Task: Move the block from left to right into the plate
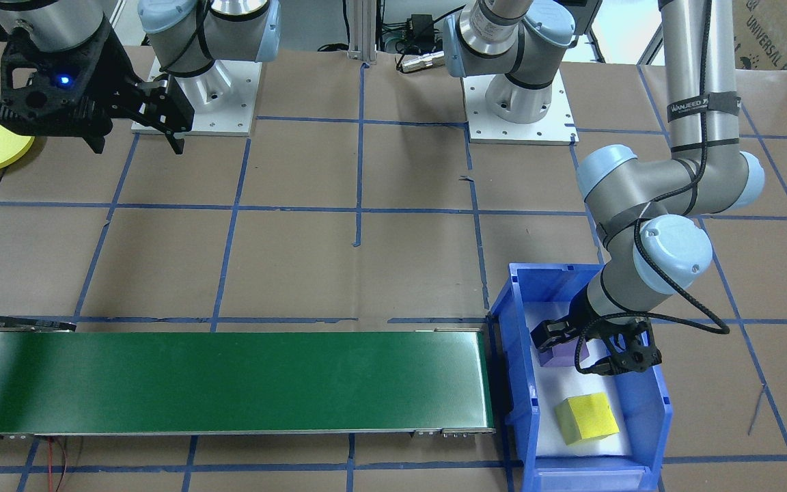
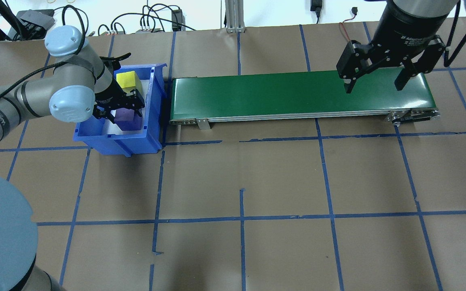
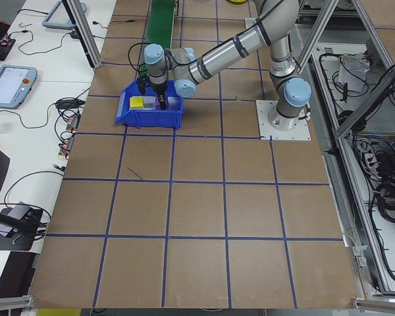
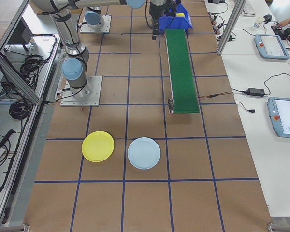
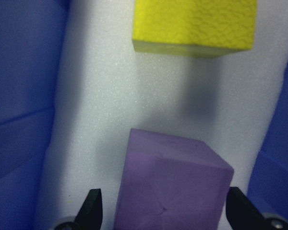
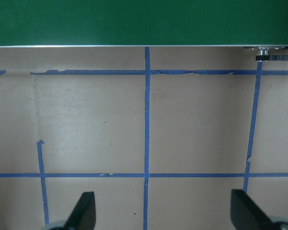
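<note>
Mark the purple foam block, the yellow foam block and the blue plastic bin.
purple foam block (image 5: 173, 184), left wrist view, top face.
yellow foam block (image 1: 587, 417), front-facing view, top face.
blue plastic bin (image 2: 113, 142), overhead view, near outer wall.

Lighting is bright and even across all views, apparently from overhead; shadows on the brown table (image 2: 241, 169) are faint. My left wrist view is soft: the purple block (image 5: 170, 184) sits too close and blurs, and the yellow block (image 5: 194, 24) throws a dim grey shadow on the white foam. The green belt (image 1: 229, 383) shows a pale sheen near its right end. Side views are small, with distant detail hard to resolve.
</note>
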